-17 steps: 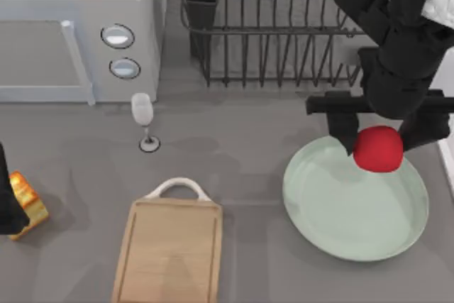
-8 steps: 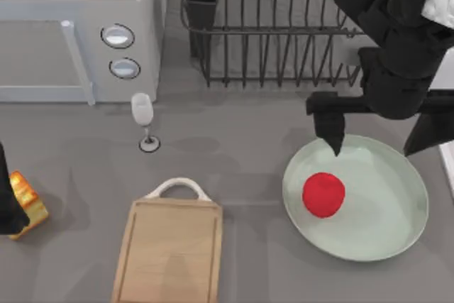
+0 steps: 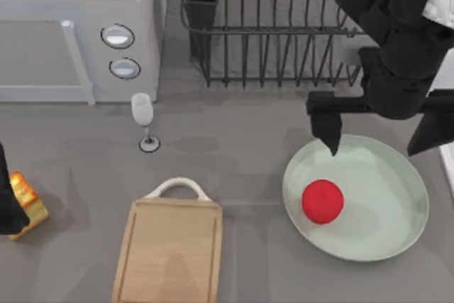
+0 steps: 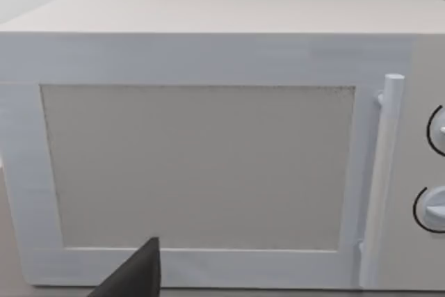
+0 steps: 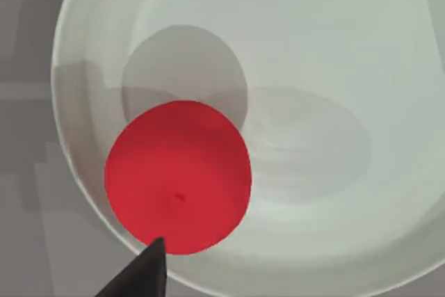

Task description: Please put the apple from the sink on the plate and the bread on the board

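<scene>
My right gripper (image 3: 379, 136) hangs above the plate (image 3: 397, 235), jaws spread wide; the apple (image 3: 323, 201) rests on it. I cannot tell my left gripper's state.

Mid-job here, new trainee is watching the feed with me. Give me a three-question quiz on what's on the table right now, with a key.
1. True or false: the apple lies on the plate.
2. Where is the bread? A) on the board B) on the table at its left edge, beside the left gripper C) in the dish rack
3. Fill in: the right gripper hangs over the plate's far rim with its fingers ____.

Key: 1 true; 2 B; 3 open, apple released.
</scene>
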Action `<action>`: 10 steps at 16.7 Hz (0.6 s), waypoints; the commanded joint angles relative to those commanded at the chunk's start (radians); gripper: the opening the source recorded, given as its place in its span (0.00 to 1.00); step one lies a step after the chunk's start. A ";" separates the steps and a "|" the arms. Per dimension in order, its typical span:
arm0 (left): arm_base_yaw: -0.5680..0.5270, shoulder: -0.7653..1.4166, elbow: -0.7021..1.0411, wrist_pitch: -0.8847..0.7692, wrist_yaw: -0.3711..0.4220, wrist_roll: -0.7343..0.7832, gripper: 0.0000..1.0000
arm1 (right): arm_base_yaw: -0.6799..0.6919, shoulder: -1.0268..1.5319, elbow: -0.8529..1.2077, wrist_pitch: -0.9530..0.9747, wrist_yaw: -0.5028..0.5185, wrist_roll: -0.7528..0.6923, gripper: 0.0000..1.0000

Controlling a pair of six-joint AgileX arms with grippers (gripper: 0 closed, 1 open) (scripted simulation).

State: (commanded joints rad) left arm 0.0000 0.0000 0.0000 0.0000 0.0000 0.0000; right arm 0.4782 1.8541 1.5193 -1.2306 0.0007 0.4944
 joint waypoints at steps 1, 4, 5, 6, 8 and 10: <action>0.000 0.000 0.000 0.000 0.000 0.000 1.00 | -0.004 -0.014 -0.012 0.010 0.000 -0.004 1.00; 0.000 0.000 0.000 0.000 0.000 0.000 1.00 | -0.026 -0.099 -0.081 0.066 0.000 -0.026 1.00; 0.000 0.000 0.000 0.000 0.000 0.000 1.00 | -0.036 -0.140 -0.115 0.093 0.000 -0.037 1.00; 0.000 0.000 0.000 0.000 0.000 0.000 1.00 | -0.048 -0.187 -0.153 0.124 0.000 -0.050 1.00; 0.000 0.000 0.000 0.000 0.000 0.000 1.00 | -0.076 -0.296 -0.242 0.196 0.000 -0.079 1.00; 0.000 0.000 0.000 0.000 0.000 0.000 1.00 | -0.109 -0.422 -0.345 0.280 0.000 -0.112 1.00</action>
State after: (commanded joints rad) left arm 0.0000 0.0000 0.0000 0.0000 0.0000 0.0000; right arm 0.3696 1.4325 1.1740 -0.9509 0.0005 0.3820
